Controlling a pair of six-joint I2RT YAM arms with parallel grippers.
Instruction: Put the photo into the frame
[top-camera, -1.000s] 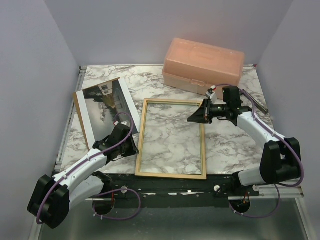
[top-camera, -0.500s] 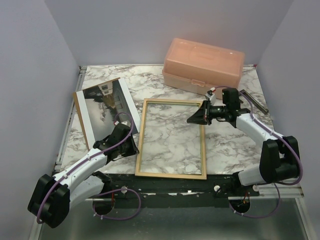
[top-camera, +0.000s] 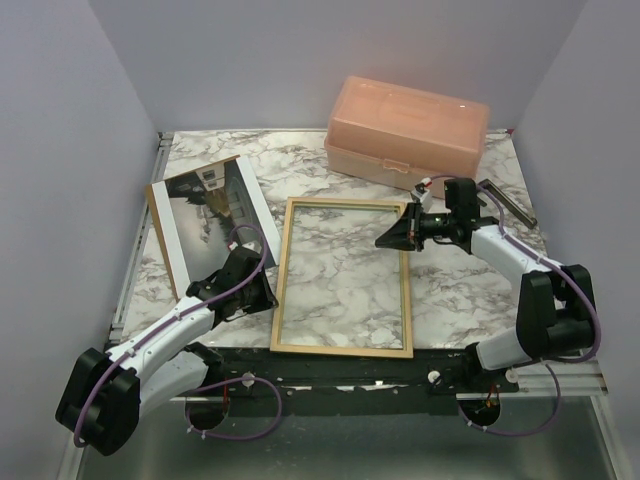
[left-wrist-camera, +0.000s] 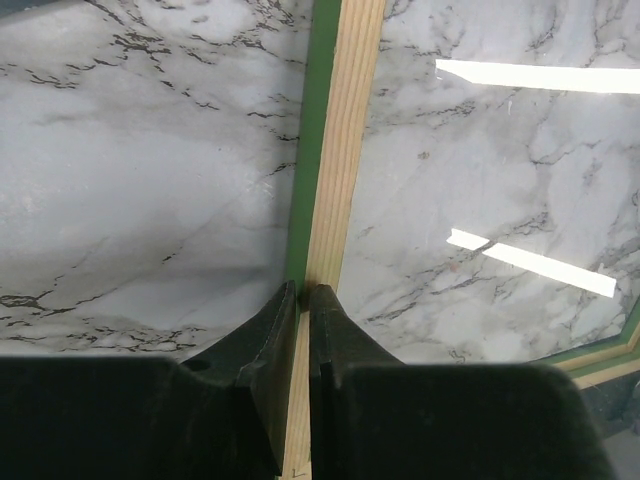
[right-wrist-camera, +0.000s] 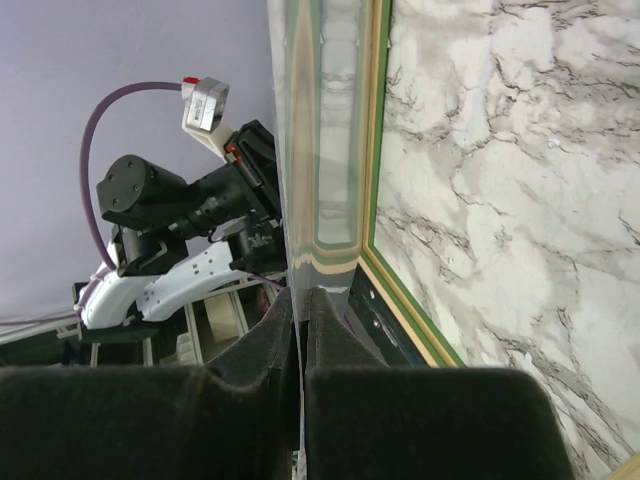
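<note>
frame (top-camera: 340, 350) pale side up, photo (top-camera: 215, 215) to left

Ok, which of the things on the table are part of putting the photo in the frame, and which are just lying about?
On the job: the photo, the frame, and the left gripper and right gripper, the left at the frame's edge, the right holding up a clear sheet.
Lying about: the peach box, the dark bar near it, the brown board under the photo.
</note>
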